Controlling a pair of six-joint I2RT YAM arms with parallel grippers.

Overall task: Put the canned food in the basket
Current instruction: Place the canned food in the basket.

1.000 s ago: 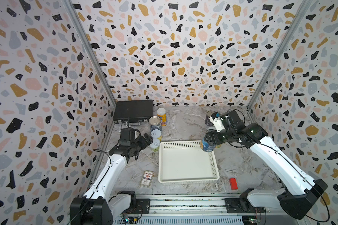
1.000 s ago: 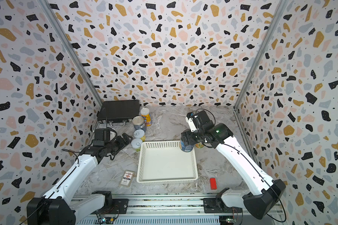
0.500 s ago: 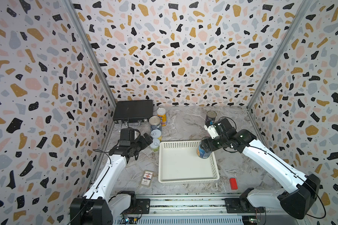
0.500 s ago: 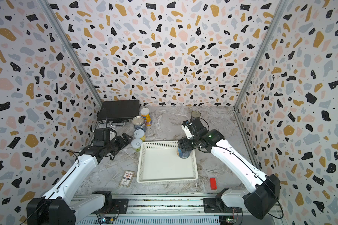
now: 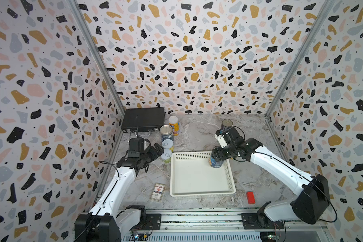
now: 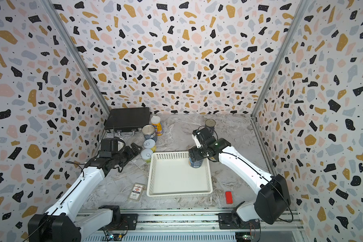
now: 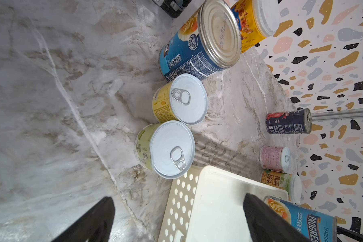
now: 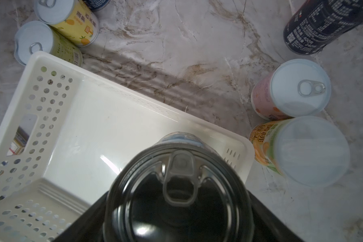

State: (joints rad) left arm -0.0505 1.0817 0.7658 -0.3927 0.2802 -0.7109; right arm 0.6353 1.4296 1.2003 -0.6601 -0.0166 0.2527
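My right gripper (image 5: 217,155) is shut on a blue-labelled can (image 5: 215,163) (image 8: 176,188), held upright low inside the far right corner of the white basket (image 5: 201,194) (image 6: 178,193). I cannot tell whether the can touches the basket's bottom. My left gripper (image 5: 156,154) (image 7: 176,218) is open and holds nothing, just left of the green can (image 5: 167,156) (image 7: 164,148). Behind that stand a yellow can (image 5: 167,145), a blue can (image 5: 166,132) and a yellow white-lidded one (image 5: 173,124). A dark can (image 5: 226,124) stands at the back right. A pink can (image 8: 291,90) and a peach can (image 8: 302,150) stand by the basket's corner.
A black briefcase (image 5: 144,121) lies in the back left corner. A flat card box (image 5: 158,191) lies left of the basket's near corner. A small red block (image 5: 250,197) lies on the table, right of the basket's other near corner. Walls enclose three sides.
My right arm has carried the blue-labelled can from beside the basket's far right corner over the rim and down inside it. The left arm has not moved.
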